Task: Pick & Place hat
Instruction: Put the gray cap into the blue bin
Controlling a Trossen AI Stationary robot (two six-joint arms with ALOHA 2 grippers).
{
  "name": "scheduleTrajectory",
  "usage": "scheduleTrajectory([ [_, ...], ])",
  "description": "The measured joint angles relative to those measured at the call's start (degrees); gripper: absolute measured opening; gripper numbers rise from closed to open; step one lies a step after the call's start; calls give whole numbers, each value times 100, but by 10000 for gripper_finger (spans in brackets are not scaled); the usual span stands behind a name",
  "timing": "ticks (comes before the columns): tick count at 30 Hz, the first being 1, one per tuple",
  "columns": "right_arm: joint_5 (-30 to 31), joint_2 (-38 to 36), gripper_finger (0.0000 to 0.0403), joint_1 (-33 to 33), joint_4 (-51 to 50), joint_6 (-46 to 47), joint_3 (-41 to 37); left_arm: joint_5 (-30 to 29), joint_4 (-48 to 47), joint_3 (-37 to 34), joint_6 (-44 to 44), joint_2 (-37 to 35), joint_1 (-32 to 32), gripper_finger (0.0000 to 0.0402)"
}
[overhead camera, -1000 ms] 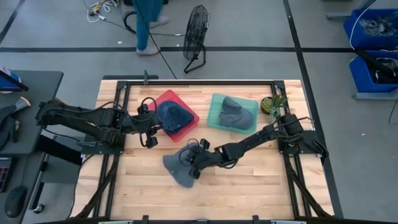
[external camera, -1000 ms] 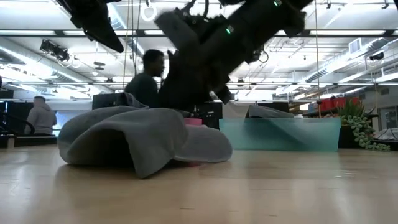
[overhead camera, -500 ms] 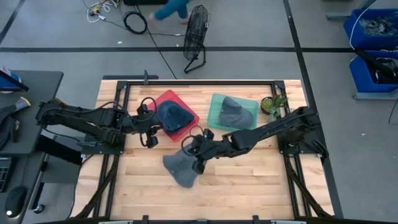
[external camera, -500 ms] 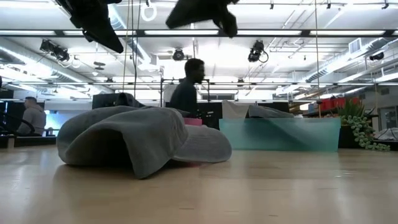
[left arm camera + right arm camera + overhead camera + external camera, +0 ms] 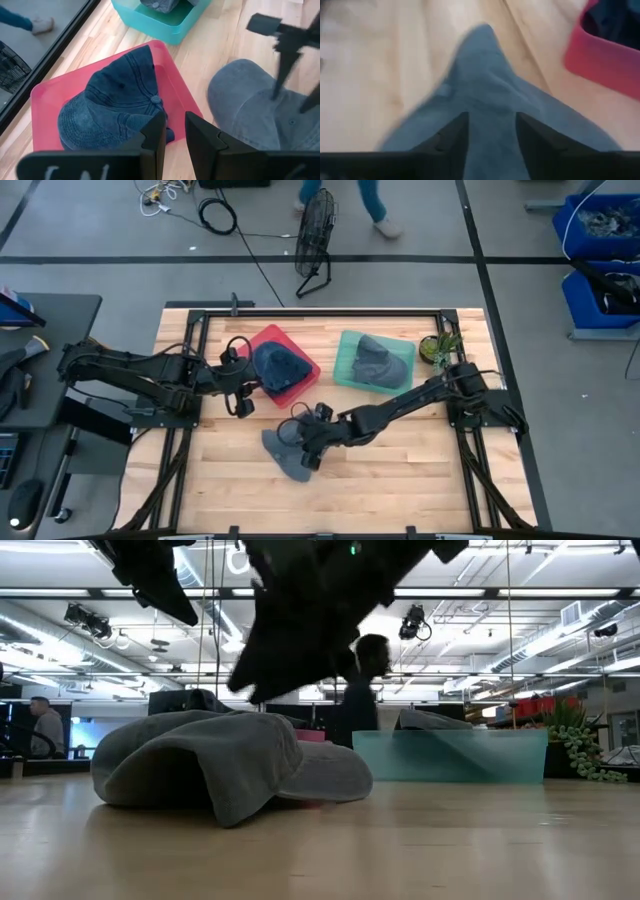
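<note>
grey hat: right gripper above it, grasp not yet made

grey hat (image 5: 285, 451) lies loose on the wooden table (image 5: 400, 480), near centre, toward the 6 o'clock edge in the high view, crown up and brim flat on the boards in the low view. it is outside both trays.

largest to smallest:
- table: bare boards lie open from 3 through 6 to 9 o'clock of the hat.
- right arm (image 5: 420, 395): reaches in from 3 o'clock, crossing just below the teal tray (image 5: 345, 368).
- left arm (image 5: 130, 370): waits at 9 o'clock beside the red tray (image 5: 305, 375), its left gripper (image 5: 172, 131) with fingers a narrow gap apart, holding nothing.
- red tray holds a denim cap (image 5: 280, 364); teal tray holds a grey cap (image 5: 372, 356).
- right gripper (image 5: 308, 442): above the hat's 2 o'clock side, fingers spread, empty; the wrist view shows grey cloth between them.

judgement on the step in hand: the approach looks nearly complete. descend straight, pinch a firm fold at crown or brim root, not the thin brim edge, then lift clear before any sideways travel.

clearance: the red tray's corner sits near the hat at 12 o'clock; that rim and the left gripper are the likely snags.
</note>
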Motion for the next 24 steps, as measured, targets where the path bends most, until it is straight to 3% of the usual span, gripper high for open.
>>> scheduleTrajectory([
  [5, 834, 164, 212, -20, -195, -226, 0, -2, -6, 0, 0, -2, -2, 78],
  [11, 581, 352, 212, -118, -101, 26, 0, -1, -21, 0, 2, -2, 0, 78],
  [15, 396, 359, 163, -198, -303, 272, 2, 0, -21, 0, 2, -2, 0, 78],
  [21, 358, 196, 20, -271, -428, 269, 2, -2, -24, 0, 2, -2, 0, 78],
  [24, 373, -64, 17, -280, -653, 575, 2, -2, -35, 0, 2, -2, -1, 78],
])
